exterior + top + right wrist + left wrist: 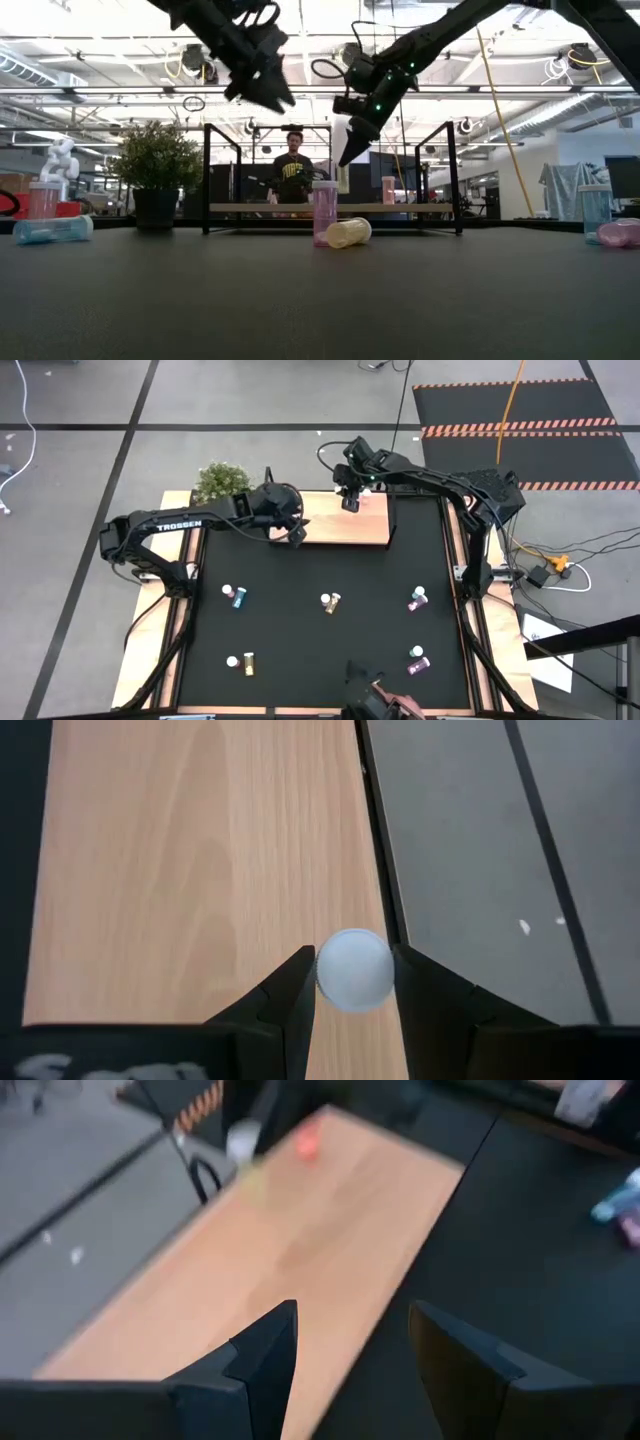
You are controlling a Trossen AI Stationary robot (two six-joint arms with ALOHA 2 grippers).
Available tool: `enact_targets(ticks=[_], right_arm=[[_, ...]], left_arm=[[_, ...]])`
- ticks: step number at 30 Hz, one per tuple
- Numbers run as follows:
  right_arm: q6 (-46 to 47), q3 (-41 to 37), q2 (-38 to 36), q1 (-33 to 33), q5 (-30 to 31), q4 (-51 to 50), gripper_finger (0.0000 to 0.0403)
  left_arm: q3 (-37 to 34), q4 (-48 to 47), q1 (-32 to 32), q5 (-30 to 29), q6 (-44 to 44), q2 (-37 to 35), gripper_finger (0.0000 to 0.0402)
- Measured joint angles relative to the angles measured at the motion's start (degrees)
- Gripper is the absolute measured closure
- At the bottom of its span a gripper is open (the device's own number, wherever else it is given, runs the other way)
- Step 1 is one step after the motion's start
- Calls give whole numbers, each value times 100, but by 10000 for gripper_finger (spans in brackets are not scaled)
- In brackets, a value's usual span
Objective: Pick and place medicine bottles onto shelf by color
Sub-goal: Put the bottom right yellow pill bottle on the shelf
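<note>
The shelf, a light wooden board with black posts, stands at the table's far side. One pink bottle stands upright on its far right part. My right gripper is closed around a yellow bottle to the left of it. The yellow bottle's white cap shows between the fingertips, and the low view shows the tips higher than the pink bottle and beside it. My left gripper hangs open and empty over the shelf's left near corner. Several more bottles lie or stand on the black table, among them a yellow one and a teal one.
Purple-pink bottles are on the table's right side, and a yellow one is at the near left. A potted plant stands at the far left corner. A person sits beyond the table.
</note>
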Motion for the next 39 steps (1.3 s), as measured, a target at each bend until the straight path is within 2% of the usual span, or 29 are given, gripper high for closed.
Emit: enact_targets(ticks=[9,18,26,29,39], right_arm=[[-47,-41,88,-41,32,68,282],[-34,-387,68,-156,38,91,282],[-11,-407,74,-149,62,258,282],[7,-409,74,-143,315,307,277],[9,-426,87,-147,348,291,223]], left_arm=[[1008,-364,60,-96,676,0,206],[1692,-1118,61,-420,735,1,206],[1717,-1132,61,-442,754,4,206],[1717,-1134,55,-442,726,4,206],[1715,-1471,54,-566,695,4,206]])
